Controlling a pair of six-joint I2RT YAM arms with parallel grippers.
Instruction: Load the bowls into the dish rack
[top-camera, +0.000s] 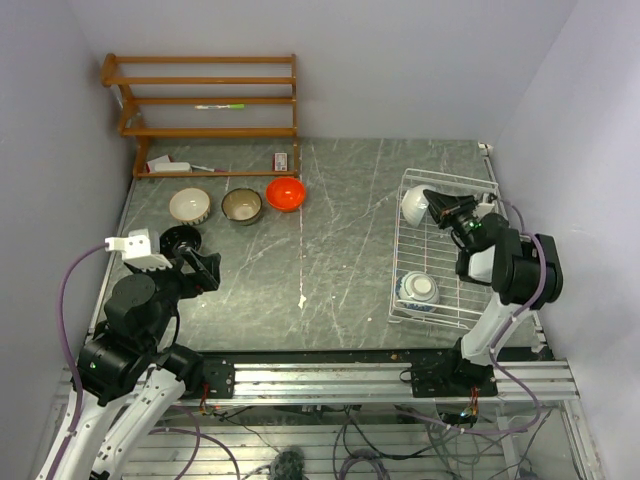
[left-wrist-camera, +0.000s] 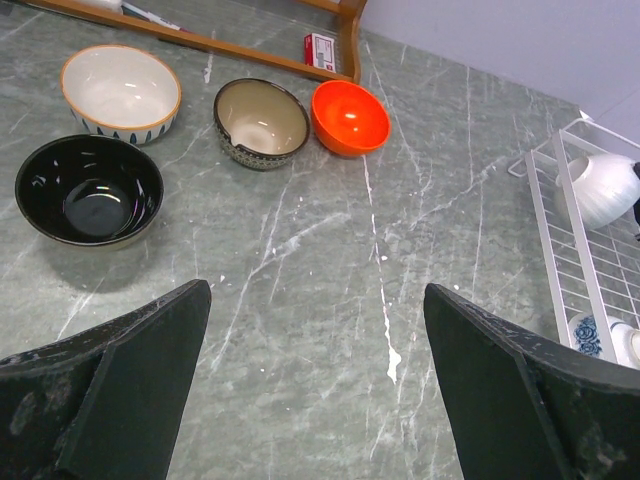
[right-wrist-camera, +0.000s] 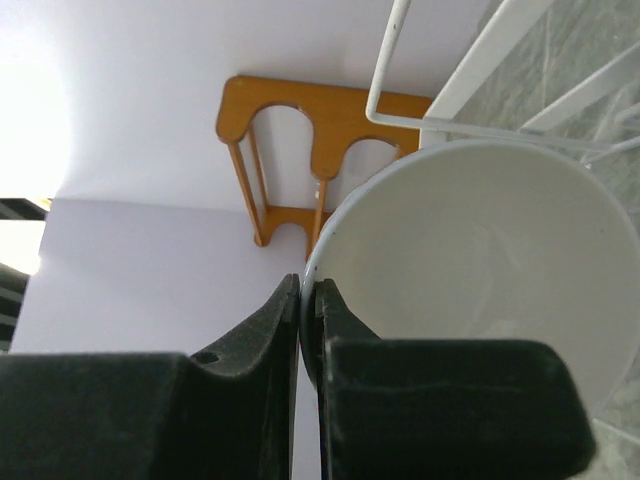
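From above, your right gripper (top-camera: 433, 204) holds the white bowl (top-camera: 412, 204) at the dish rack's (top-camera: 460, 300) far end, with a blue-patterned bowl (top-camera: 417, 288) at its near end. Your left wrist view shows the left gripper (left-wrist-camera: 315, 300) spread wide, facing the orange bowl (left-wrist-camera: 350, 117). Your right wrist view shows the jaws clamped on the white bowl's rim.

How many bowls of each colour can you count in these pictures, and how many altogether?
Orange-red bowl: 1
Black bowl: 1
Cream bowl: 1
Tan bowl with dark rim: 1
Plain white bowl: 1
Blue-and-white bowl: 1
Total: 6
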